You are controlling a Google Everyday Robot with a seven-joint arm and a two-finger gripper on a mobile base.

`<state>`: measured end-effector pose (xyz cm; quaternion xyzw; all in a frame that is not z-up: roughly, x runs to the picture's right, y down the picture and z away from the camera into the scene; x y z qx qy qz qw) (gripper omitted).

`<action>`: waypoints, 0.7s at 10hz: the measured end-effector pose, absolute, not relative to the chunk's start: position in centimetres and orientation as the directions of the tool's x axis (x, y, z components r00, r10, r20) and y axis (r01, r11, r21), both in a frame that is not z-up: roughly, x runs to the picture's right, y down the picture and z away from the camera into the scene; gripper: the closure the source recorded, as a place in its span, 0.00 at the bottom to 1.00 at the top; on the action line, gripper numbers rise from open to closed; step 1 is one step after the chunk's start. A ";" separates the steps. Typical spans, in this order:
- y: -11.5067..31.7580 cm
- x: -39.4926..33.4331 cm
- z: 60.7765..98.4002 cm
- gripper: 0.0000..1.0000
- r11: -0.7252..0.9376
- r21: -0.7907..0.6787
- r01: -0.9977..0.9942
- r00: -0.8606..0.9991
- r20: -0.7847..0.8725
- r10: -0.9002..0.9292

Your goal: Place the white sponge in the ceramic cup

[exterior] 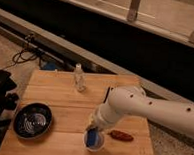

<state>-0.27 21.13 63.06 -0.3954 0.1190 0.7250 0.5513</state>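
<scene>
Tool (93, 128) over one ceramic cup (94, 141); one white sponge (92, 138) inside.

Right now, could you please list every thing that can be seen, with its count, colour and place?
ceramic cup: one, white, near front edge of the table, under the gripper.
white sponge: one, blue face showing, inside the cup.
dark bowl: one, black with swirl pattern, front left of table.
clear bottle: one, transparent, upright near the back edge.
reddish-brown object: one, oblong, lying right of the cup.
table: one, light wood.
cables: dark, on the floor behind the table, left.
arm: one, white, reaching from the right.
gripper: one, directly above the cup.
</scene>
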 end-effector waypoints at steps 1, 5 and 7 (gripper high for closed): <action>21.4 -0.2 63.6 0.24 -0.372 -0.267 -0.889 -0.077 -0.713 0.697; 22.4 0.1 65.2 0.24 -0.385 -0.258 -0.886 -0.076 -0.738 0.670; 21.9 0.2 65.0 0.24 -0.378 -0.265 -0.887 -0.083 -0.714 0.695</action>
